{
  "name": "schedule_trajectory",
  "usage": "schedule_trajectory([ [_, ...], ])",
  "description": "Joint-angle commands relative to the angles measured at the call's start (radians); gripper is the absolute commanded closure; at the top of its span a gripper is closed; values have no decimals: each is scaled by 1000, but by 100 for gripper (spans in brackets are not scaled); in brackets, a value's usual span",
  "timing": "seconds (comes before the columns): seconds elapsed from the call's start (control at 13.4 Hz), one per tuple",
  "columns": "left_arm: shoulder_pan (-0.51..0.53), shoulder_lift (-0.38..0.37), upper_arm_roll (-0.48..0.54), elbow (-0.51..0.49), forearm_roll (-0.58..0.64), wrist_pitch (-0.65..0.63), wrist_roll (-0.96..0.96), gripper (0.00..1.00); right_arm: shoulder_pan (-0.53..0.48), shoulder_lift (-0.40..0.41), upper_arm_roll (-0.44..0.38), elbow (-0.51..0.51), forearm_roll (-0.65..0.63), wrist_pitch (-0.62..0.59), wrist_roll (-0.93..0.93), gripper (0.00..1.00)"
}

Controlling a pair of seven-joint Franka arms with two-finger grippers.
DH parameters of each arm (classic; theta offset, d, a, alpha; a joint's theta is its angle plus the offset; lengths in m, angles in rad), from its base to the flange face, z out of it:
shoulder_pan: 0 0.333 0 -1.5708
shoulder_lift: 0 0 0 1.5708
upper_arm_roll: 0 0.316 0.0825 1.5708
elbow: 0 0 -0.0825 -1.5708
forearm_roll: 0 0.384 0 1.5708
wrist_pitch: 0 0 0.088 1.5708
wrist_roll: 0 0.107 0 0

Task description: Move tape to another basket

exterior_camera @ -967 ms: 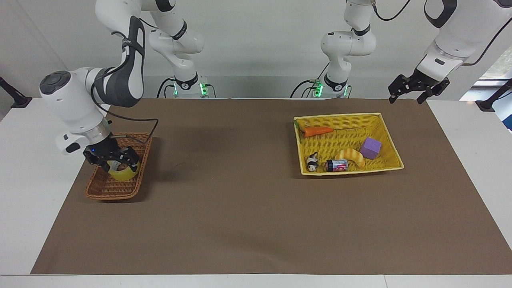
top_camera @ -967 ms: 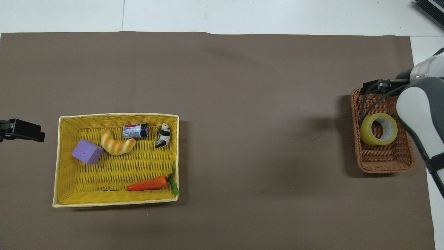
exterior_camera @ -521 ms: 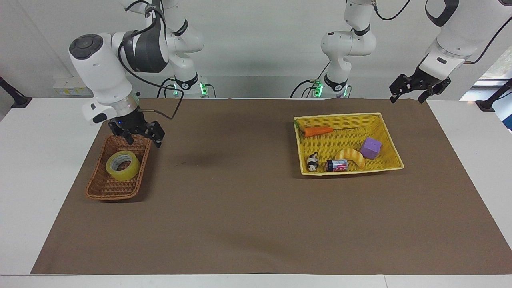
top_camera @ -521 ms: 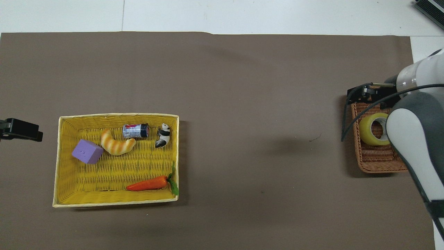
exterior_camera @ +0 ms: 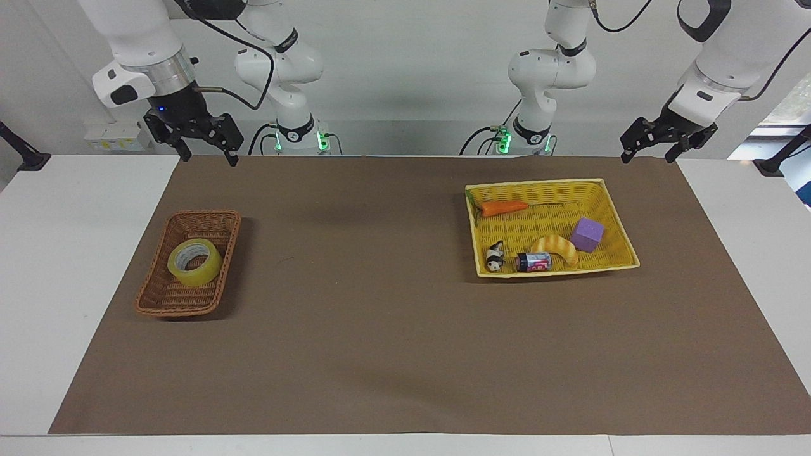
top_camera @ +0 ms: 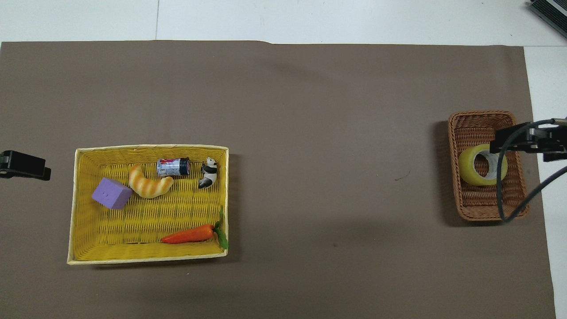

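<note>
Right tool (exterior_camera: 204,154) raised, tape (exterior_camera: 194,262) in basket (exterior_camera: 166,303)

From my station I saw a white table (exterior_camera: 76,209) covered by a wide brown paper mat (exterior_camera: 393,329). A plain pale grey wall (exterior_camera: 405,69) stood at the robots' end, and daylight came through a window (exterior_camera: 789,104) at the left arm's end.

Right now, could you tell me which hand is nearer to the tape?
The right hand, raised above the table's right side by the tape's basket. The left hand is up at the opposite end.
</note>
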Motion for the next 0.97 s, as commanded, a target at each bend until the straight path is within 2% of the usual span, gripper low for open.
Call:
schedule_trajectory([
  [0.0, 0, -6, 2, 12, 14, -17, -10, 0, -12, -52, 3, -63, 1, -20, 5, 0],
  [0.37, 1, -6, 4, 10, 26, -23, -10, 0, -10, -59, 5, -89, -23, 23, -113, 0],
  [0.6, 114, -6, 28, 12, 55, -14, -9, 0, -7, -57, 11, -88, -48, 42, -111, 0],
  [0.89, 113, -6, 18, 12, 55, -15, -10, 0, -7, -59, 11, -91, -48, 43, -111, 0],
])
